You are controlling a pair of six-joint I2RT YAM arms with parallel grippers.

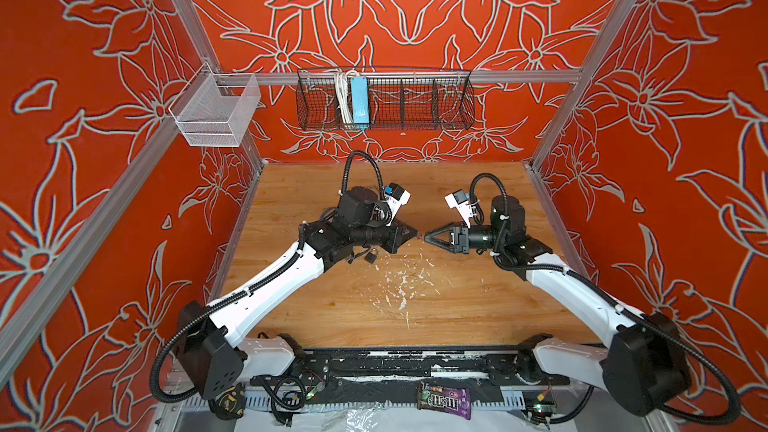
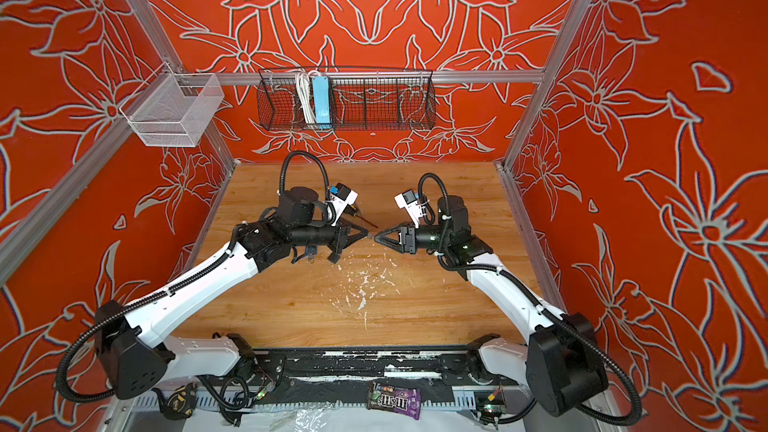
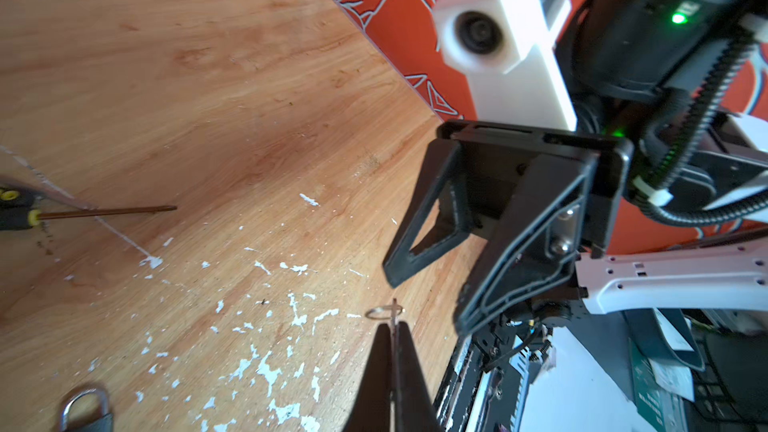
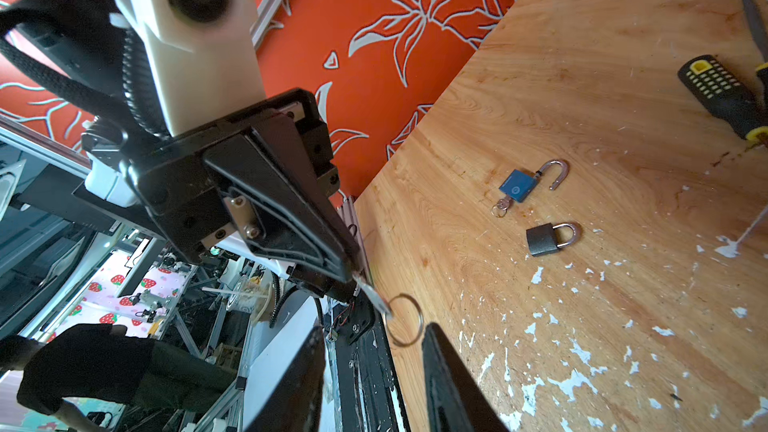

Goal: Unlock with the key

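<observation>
Over table [image 4: 561, 97], key [image 4: 374, 296] lengthwise toward right jaws (ring [image 4: 402, 295] foremost)

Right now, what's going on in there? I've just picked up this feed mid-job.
The left gripper is shut on a small key and holds it above the middle of the table, with the key ring sticking out past its tips. The right gripper faces it tip to tip, jaws open by the ring, gripping nothing. A grey padlock lies shut on the table. Beside it, a blue padlock lies with its shackle open and a key in it.
</observation>
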